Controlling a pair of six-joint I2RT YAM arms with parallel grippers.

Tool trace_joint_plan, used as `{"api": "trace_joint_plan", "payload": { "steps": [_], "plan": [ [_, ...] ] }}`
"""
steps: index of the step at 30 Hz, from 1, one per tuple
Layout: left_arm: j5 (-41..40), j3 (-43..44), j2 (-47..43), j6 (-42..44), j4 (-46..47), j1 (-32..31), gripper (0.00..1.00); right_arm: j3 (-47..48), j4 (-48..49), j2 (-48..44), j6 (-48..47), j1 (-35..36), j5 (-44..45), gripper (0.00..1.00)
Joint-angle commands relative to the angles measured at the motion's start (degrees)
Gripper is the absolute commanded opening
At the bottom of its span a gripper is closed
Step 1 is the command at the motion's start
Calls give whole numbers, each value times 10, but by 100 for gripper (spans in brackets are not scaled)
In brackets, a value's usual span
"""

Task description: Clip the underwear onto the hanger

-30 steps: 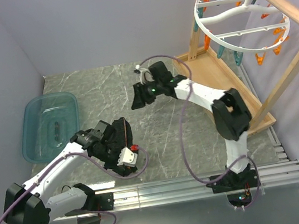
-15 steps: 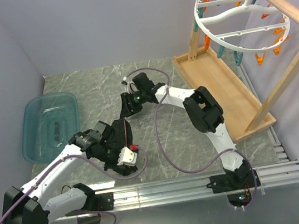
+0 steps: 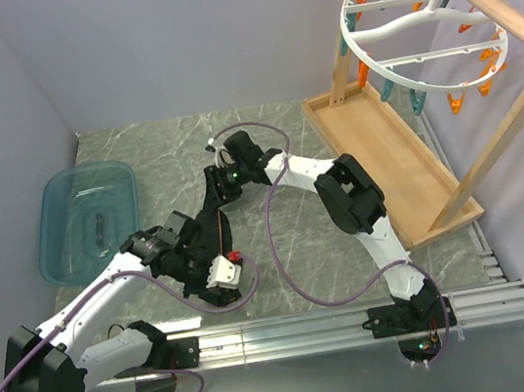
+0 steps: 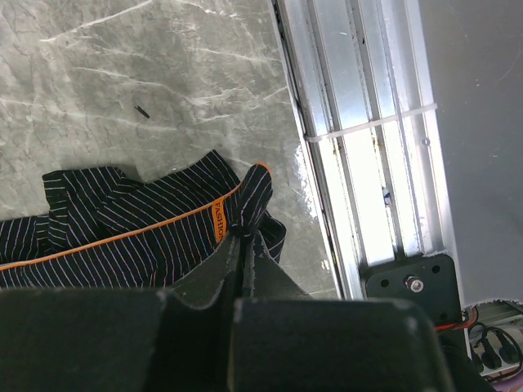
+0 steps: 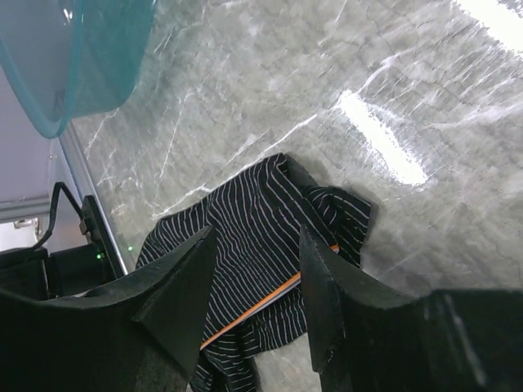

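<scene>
Evidently the left gripper (image 4: 243, 238) pinches the underwear (image 4: 122, 245) at its waistband (probably to raise an edge) so the right gripper (image 5: 257, 241), jaws apart above it, can take a second hold.

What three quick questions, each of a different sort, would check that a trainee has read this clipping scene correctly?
1. True or false: the underwear is already clipped to the hanger.
2. Multiple choice: what do the left arm's fingers pinch? A) the underwear B) a towel C) nothing
3. Fill in: the right arm's fingers, poised over the underwear, stand ____ (open or shut).

Key: 1 false, it lies on the table; 2 A; 3 open.
</scene>
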Motion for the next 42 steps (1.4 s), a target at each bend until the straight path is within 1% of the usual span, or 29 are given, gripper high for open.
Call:
{"api": "trace_joint_plan", "payload": {
  "steps": [1,13,17,21,26,38,41,42],
  "plan": [
    [14,8,-6,0,6,-3,0,9,25,-16,-2,0,17,52],
    [9,7,-4,12,3,-3,0,19,16,-6,-25,0,63,52],
    [8,6,-4,15,2,-2,0,20,17,2,-21,0,55,52],
    [5,5,-2,15,3,-3,0,15,19,1,-19,1,39,49],
    [5,9,-1,10,7,-3,0,8,18,5,-23,4,56,49],
    [1,20,4,10,4,-3,0,6,5,18,-32,6,49,49],
    [1,20,5,10,7,-3,0,4,2,15,-36,5,51,46],
    [-1,21,7,9,7,-3,0,2,2,12,-37,5,47,39]
  ]
}}
